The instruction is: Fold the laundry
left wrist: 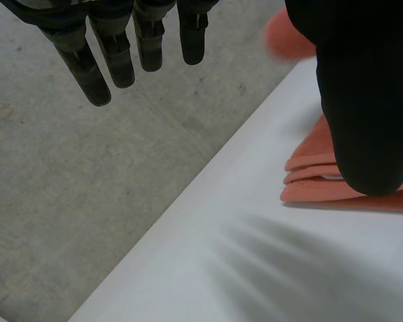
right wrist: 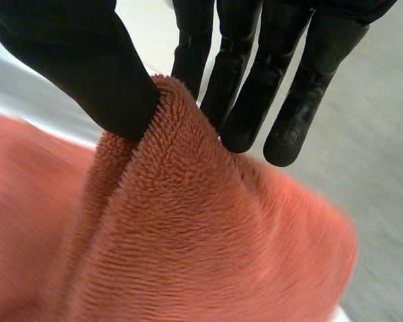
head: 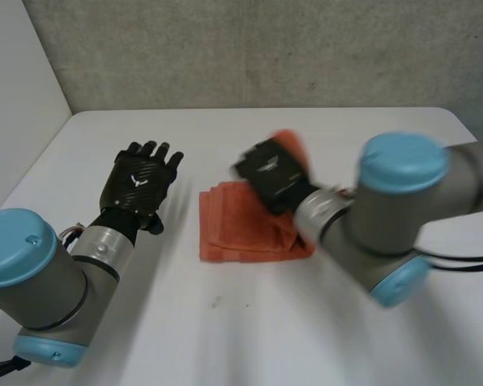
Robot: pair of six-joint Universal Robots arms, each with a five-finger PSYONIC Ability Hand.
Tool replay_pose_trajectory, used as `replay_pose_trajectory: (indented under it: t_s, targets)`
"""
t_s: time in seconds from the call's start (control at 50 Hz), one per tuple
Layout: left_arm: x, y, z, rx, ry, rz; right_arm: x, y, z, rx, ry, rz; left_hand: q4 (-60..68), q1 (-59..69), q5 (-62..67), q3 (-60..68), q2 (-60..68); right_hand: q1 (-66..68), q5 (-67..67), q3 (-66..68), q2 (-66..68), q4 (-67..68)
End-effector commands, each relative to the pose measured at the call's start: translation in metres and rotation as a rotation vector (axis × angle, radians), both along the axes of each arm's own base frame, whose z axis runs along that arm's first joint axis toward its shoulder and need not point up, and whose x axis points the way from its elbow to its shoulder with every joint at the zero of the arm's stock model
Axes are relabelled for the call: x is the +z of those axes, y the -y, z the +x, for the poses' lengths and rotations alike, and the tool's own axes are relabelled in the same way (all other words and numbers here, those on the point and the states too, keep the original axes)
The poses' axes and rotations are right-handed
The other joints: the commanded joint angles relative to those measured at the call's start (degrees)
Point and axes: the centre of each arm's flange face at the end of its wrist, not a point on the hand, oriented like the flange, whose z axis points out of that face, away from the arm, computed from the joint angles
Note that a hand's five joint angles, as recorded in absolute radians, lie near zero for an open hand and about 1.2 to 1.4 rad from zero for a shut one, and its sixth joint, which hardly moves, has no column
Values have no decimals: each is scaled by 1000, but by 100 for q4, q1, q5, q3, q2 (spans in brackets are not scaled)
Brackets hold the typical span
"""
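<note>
White tabletop (head: 225,322) fills the near ground, with a rough grey concrete wall (head: 266,48) along its far side. At the left, the robot's left hand (head: 138,183) is over the bare table, back upward. Its straight black fingers (left wrist: 114,60) are spread apart and hold nothing. Just to its right, near the middle of the table, is the orange terry-cloth towel (head: 233,225), folded into a flat stack of several layers whose edges show on the side facing the left hand. The two are apart. At the towel's far right part is the right hand (head: 272,175), reaching in from the right arm. In the right wrist view its thumb (right wrist: 87,60) and fingers (right wrist: 255,87) pinch a doubled ridge of the towel between them, and the fuzzy cloth falls away below the palm. In the head view a raised flap of orange shows just beyond the hand, lifted above the stack.
</note>
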Motion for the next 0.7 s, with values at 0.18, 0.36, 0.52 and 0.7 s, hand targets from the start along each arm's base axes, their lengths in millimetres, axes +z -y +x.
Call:
replay_pose_trajectory:
  t_s: [0.18,0.36,0.52,0.7]
  targets:
    - [13,6,0,41,-26,-37,20,15,-28,-155,101,140,-177,-107,-276,-236,-171,-4497,-5672,-5775,-5747,-5828]
    - [41,12,-35,-53,-241,9,24,38,-53,-223,261,319,-89,-19,-188,-148,-82,-4497,-5672,-5775,-5747,-5828]
    - [7,4,-57,-45,-264,397,-12,48,-41,-206,182,457,-71,-1,-170,-131,-65,-4497,-5672,-5775,-5747,-5828]
    - [-27,9,-47,113,-243,524,-45,64,-34,-241,107,576,-71,-1,-170,-131,-65,-4497,-5672,-5775,-5747,-5828]
